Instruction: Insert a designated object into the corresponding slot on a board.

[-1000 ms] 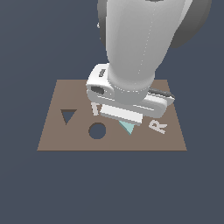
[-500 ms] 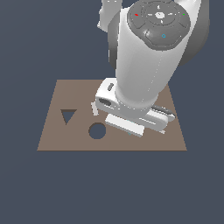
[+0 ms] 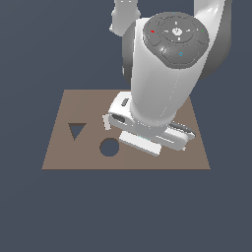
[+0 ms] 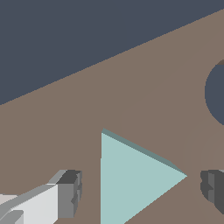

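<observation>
In the wrist view the light-teal triangle block (image 4: 131,179) lies flat on the brown board (image 4: 144,87). My gripper (image 4: 140,190) is open and low over the block. One finger (image 4: 68,194) stands on each side of it, with small gaps and no contact. In the exterior view the arm's hand (image 3: 147,138) hides the block and the fingertips. The triangular slot (image 3: 76,131) is a dark cut-out, point down, on the board's (image 3: 64,157) side at the exterior view's left. It is well apart from the hand and holds nothing.
A round dark hole (image 3: 109,147) lies between the slot and the hand, and its edge shows in the wrist view (image 4: 217,94). Part of a white letter piece (image 3: 106,121) shows beside the hand. The arm's body covers the board's half at the exterior view's right.
The arm has tilted over and the hand has come down over the triangle block. The block and the white R, visible a second ago, are now hidden in the exterior view.
</observation>
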`<action>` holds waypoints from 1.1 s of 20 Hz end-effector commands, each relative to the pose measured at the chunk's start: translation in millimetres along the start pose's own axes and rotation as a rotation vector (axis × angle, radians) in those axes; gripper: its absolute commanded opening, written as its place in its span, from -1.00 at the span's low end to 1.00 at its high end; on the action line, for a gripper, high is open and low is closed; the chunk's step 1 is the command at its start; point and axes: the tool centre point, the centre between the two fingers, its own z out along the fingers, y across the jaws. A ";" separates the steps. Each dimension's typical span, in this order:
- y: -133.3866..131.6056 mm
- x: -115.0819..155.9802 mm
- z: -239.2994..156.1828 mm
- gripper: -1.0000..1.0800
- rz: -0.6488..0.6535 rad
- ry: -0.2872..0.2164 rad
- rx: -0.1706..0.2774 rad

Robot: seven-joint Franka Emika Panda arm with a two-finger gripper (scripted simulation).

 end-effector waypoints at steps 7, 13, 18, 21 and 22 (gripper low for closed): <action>0.2 0.0 12.1 -1.00 0.002 -0.001 0.000; 0.2 0.0 12.1 -1.00 0.002 -0.001 0.000; 0.0 0.3 11.5 -1.00 0.005 -0.001 0.000; 0.4 2.4 11.4 -1.00 0.023 -0.001 0.000; 0.6 3.4 11.3 -1.00 0.033 -0.001 0.000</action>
